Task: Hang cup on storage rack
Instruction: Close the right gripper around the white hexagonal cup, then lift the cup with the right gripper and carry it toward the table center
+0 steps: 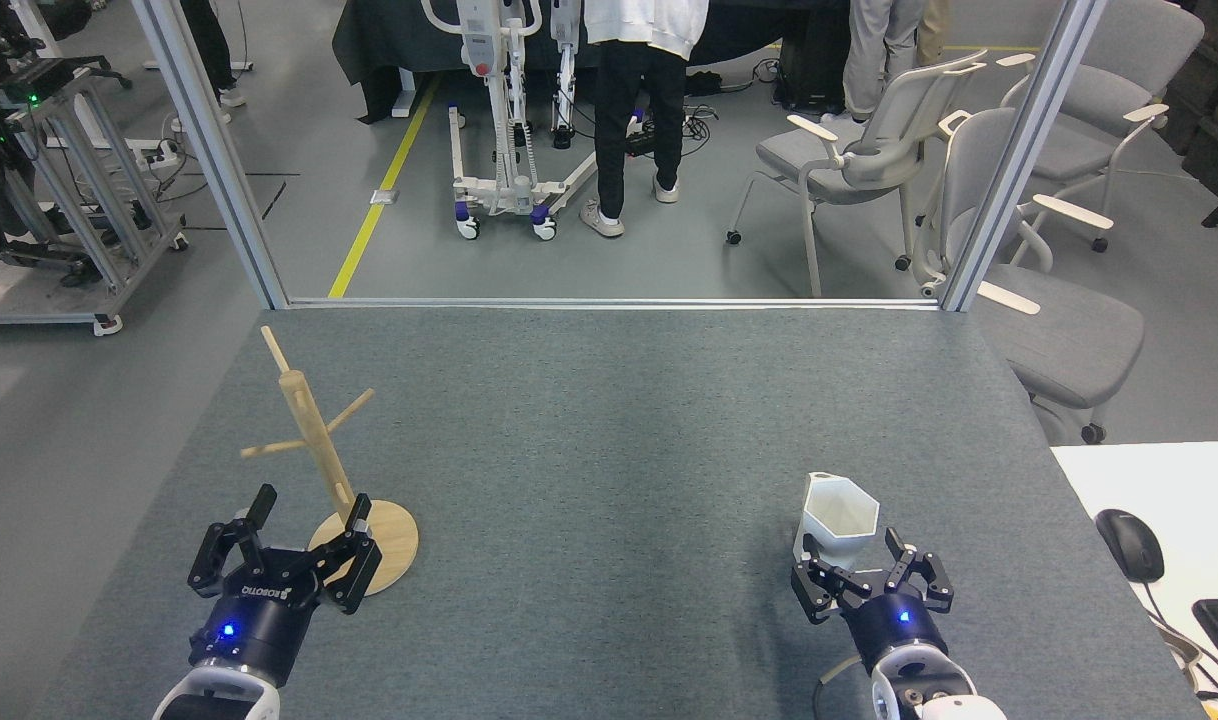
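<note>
At the lower left of the frame, the left gripper (pixel 307 540) hovers with its black fingers spread apart, holding nothing, just in front of the rack (pixel 319 445). At the lower right, the right gripper (pixel 853 548) is also spread wide, its fingers flanking the lower part of the cup (pixel 841 515) without visibly clamping it. The cup is white, matte and faceted, standing upright with a small tab at its rim. The rack is pale wood: round flat base, slim post, thin angled pegs. Between them the grey felt-like table (pixel 609 450) lies open up to its metal far edge.
</note>
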`<state>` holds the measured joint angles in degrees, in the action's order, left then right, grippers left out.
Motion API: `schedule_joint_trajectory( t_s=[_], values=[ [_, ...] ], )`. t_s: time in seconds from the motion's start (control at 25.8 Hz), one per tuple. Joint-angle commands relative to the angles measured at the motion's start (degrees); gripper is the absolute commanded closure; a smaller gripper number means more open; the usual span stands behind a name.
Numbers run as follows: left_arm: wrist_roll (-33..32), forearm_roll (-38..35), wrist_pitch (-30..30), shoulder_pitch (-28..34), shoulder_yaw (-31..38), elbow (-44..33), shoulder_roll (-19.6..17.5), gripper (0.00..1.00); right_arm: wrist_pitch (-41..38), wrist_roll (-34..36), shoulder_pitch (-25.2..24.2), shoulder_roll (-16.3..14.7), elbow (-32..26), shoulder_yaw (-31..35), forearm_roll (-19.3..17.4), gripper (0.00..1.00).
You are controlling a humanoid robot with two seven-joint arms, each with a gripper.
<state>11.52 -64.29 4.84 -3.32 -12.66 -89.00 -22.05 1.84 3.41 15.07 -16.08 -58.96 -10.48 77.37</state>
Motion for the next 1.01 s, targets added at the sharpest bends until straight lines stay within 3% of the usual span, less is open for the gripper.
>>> schedule_joint_trajectory(
  t_s=[0.0,0.27,0.74,0.81,0.85,0.93,0.97],
  values=[
    [0.0,0.0,0.0,0.2,0.0,-0.2,-0.1,0.0,-0.1,0.0,2.6,0.5,3.0,-0.2,0.0,0.01],
    [0.1,0.0,-0.1,0.2,0.0,-0.3,-0.2,0.0,-0.1,0.0,6.5,1.8,7.5,-1.2,0.0,0.01],
    [0.0,0.0,-0.2,0.2,0.0,-0.2,-0.2,0.0,-0.1,0.0,9.5,3.0,10.0,-2.0,0.1,0.01],
    [0.0,0.0,-0.3,0.2,0.0,-0.3,-0.2,0.0,0.0,0.0,9.6,3.0,10.1,-1.9,0.0,0.1],
    [0.1,0.0,-0.3,0.2,0.0,-0.3,-0.2,0.0,0.0,-0.1,9.6,3.0,10.1,-1.8,0.0,0.2],
    [0.1,0.0,-0.4,0.2,0.0,-0.3,-0.2,0.0,-0.1,-0.1,9.6,2.8,10.1,-1.8,0.0,0.49],
    [0.3,0.0,-0.4,0.2,0.0,-0.4,-0.2,0.0,-0.1,0.0,9.6,2.7,10.1,-1.8,0.0,0.56]
  ],
)
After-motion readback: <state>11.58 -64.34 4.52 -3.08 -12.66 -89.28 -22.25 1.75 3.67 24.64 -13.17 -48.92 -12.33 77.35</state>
